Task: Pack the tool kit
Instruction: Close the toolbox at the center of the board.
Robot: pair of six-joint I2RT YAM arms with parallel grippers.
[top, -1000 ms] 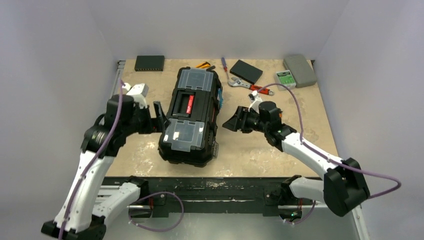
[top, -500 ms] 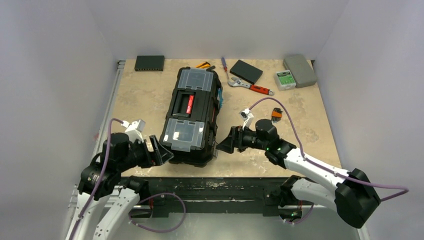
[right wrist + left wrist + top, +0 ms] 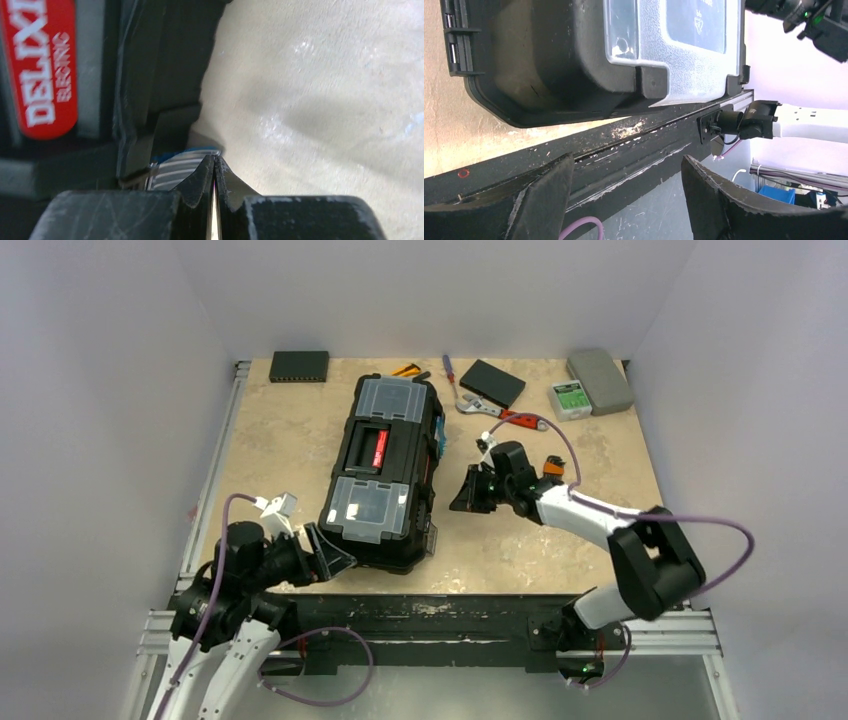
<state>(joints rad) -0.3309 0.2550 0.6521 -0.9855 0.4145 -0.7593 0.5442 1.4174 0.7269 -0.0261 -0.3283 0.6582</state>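
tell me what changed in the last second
The left gripper drew back from the left side of the toolbox to its near-left corner, jaws open. The right gripper dipped nearer, returned beside the toolbox and shut on nothing. Toolbox and loose tools stayed put.

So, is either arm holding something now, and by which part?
Nothing is held. The left fingers stand open and empty at the near corner of the tool kit. The right fingers are shut together, empty, beside it.

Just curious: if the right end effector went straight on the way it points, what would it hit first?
Probably the toolbox, on its side wall; the shut right end effector points at it from close by.
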